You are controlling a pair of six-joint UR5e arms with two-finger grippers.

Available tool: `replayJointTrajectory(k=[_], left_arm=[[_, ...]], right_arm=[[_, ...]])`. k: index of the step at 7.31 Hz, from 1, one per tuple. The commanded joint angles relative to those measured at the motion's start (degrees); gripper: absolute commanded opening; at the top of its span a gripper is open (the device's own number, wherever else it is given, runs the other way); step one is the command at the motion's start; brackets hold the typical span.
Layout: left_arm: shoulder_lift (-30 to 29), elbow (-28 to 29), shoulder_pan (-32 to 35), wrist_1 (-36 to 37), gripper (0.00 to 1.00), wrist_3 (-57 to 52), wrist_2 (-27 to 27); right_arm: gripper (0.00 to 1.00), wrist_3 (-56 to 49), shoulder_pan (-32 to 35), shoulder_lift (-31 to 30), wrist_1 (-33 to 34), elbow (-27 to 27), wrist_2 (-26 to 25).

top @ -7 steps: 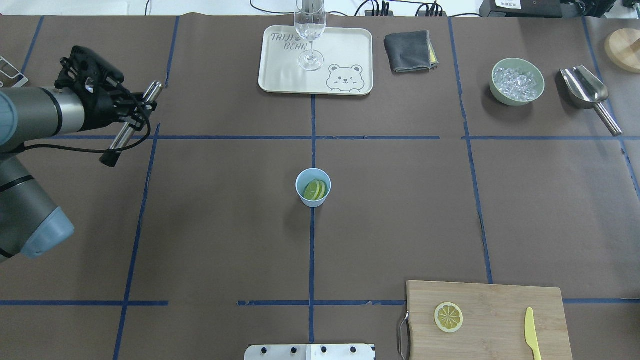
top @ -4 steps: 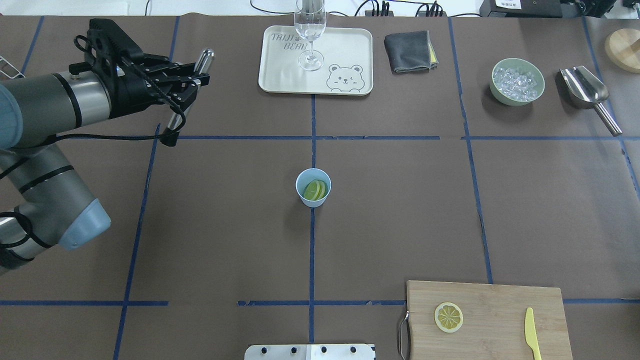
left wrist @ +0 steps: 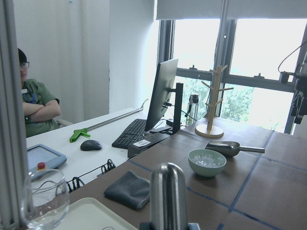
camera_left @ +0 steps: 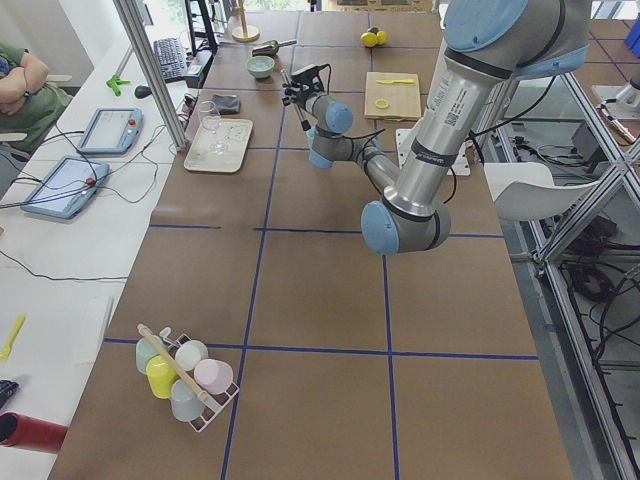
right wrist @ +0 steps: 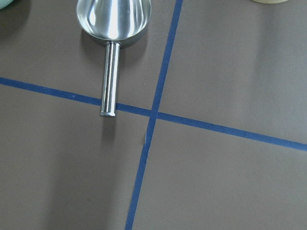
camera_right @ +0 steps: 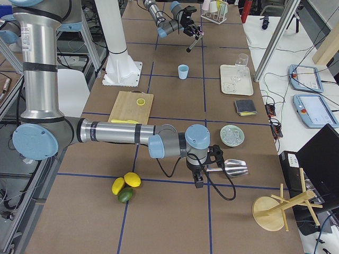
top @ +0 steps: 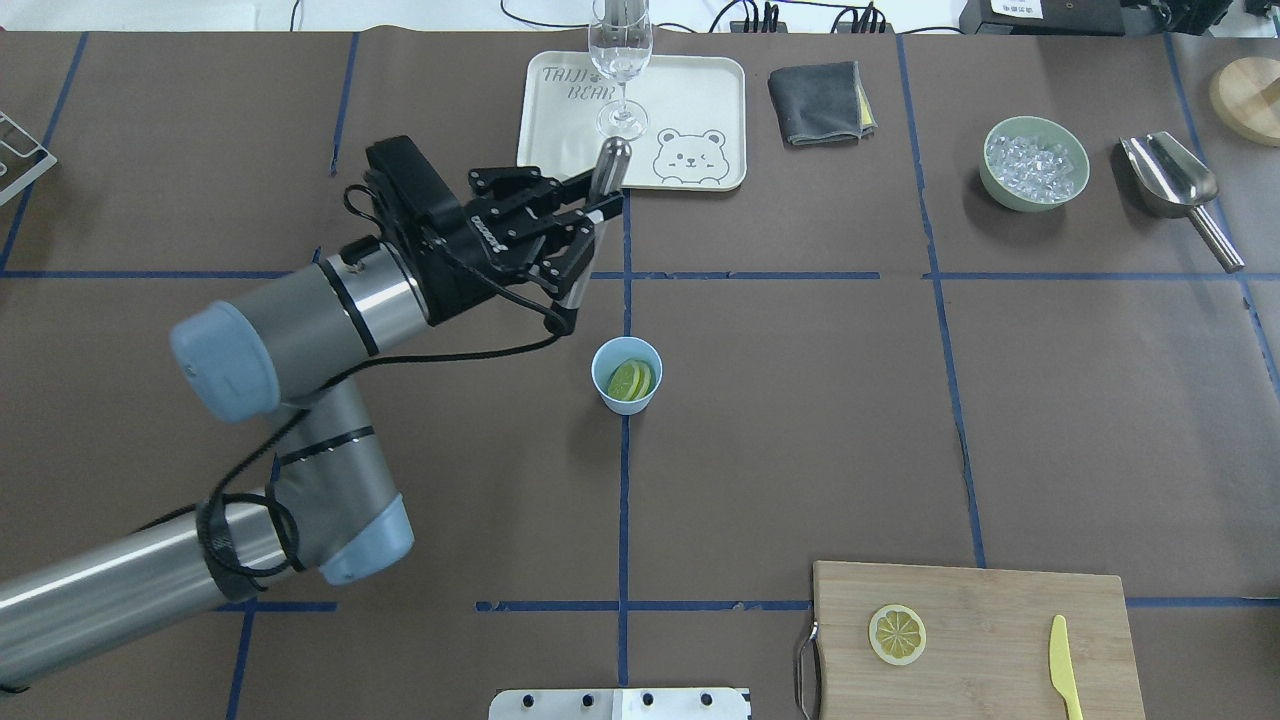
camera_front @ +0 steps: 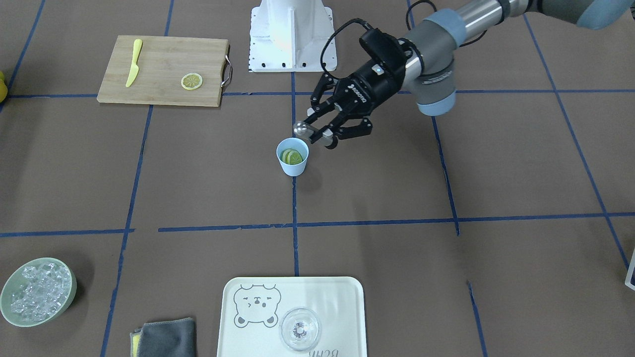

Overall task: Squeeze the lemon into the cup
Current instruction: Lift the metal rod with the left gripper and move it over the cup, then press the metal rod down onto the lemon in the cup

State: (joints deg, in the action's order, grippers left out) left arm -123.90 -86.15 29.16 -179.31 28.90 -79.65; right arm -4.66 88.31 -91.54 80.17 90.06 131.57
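Closure is seen at the left pincer (top: 592, 225) (camera_front: 320, 135): its black fingers are clamped across a polished steel rod (top: 610, 165) (camera_front: 300, 130) with a rounded top and a dark lower tip. In the overhead view the rod is held tilted in the upper middle of the frame, its dark tip lying just up and left of the cup (top: 625, 405) (camera_front: 293, 169) and not touching it. The cup is set at the frame's centre on a line of blue tape; it is small, light blue, smooth-walled and wider at the rim. The lemon slices (top: 630, 380) (camera_front: 291, 157) are leaned inside it, yellow-green rind outward, below the rim.

Brown paper of the counter (top: 800, 420) is spread on every side of the cup. A cream tray (top: 690, 100) with a bear drawing and a clear stemmed glass (top: 621, 50) is placed at the top edge, well apart. A folded grey cloth (top: 818, 102), a pale green bowl (top: 985, 170) of ice and a steel scoop (top: 1170, 175) (right wrist: 112, 19) are ranged toward the upper right. A bamboo board (top: 1000, 640) at the lower right edge carries a lone slice (top: 897, 634) and a yellow plastic knife (top: 1065, 668).

The right pincer (camera_right: 198, 179) is seen only in the side view, beside the scoop; it is wide open.
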Motion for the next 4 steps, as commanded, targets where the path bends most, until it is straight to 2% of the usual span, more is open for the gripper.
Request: replayJointTrajectory(k=[1,2,3,4], left_arm=[[-3.63,5.09,-4.01,-9.15,0.00,-0.42,3.71],[-4.24,10.59,-4.11,-16.88,0.00,-1.73,3.88],[-4.34,12.65,-4.37,-18.35,0.00,-5.92,4.32],[-4.95,14.24,-5.77,-18.45,0.00,-6.31,7.20]], right_arm=[[1.00,-0.09,0.63,-0.04,0.07,-0.15,0.00],[1.00,-0.09,0.81,-0.04,0.07,-0.15,0.00],[1.00,-0.09,1.25,-0.04,0.16,-0.15,0.00],[1.00,-0.09,1.25,-0.04,0.25,-0.15,0.00]])
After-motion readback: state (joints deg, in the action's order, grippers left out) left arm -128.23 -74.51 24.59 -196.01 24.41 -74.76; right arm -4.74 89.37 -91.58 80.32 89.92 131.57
